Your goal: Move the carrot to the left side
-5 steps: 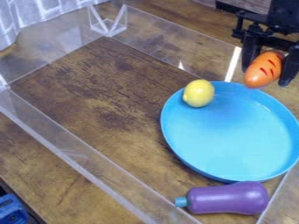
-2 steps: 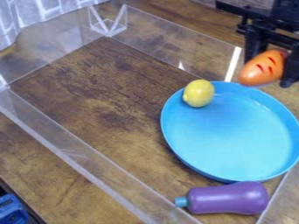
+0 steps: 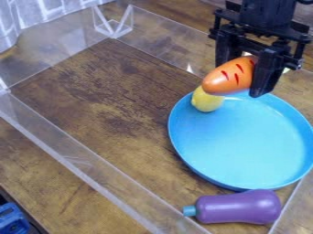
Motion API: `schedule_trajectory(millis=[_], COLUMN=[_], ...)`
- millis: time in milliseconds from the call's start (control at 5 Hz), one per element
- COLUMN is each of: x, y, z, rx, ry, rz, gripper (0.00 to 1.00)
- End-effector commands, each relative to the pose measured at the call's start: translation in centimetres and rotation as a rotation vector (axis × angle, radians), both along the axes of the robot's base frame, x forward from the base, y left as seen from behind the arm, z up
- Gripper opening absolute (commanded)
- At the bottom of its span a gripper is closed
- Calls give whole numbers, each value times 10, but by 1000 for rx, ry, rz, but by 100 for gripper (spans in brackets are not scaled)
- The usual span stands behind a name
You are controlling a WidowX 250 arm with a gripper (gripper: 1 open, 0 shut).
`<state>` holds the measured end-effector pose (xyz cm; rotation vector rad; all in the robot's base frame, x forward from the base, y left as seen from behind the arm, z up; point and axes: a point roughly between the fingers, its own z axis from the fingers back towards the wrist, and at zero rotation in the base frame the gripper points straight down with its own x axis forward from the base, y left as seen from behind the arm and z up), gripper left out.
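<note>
The orange carrot (image 3: 230, 75) hangs in the air, tilted, with my black gripper (image 3: 251, 69) shut on it. It is above the far edge of the blue plate (image 3: 251, 144), just over the yellow lemon (image 3: 206, 101), which lies on the plate's upper left rim and is partly hidden by the carrot. The carrot's leafy top is not visible.
A purple eggplant (image 3: 240, 207) lies at the front, below the plate. Clear plastic walls (image 3: 73, 155) fence in the wooden tabletop (image 3: 98, 91) on the left, back and front. A clear box corner (image 3: 113, 20) stands at the back left.
The gripper has carried the carrot leftward, from beyond the plate's right rim to above the lemon. Lemon, plate and eggplant have not moved.
</note>
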<state>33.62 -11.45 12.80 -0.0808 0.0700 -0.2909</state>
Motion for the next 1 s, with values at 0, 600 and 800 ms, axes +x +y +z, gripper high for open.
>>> schedule_trajectory(millis=[0, 600, 800], x=[9, 22, 33], y=[21, 33, 21], z=[31, 15, 13], rx=[-24, -9, -6], ry=[-103, -118, -134], rz=[-25, -97, -64], gripper=[0, 0, 0])
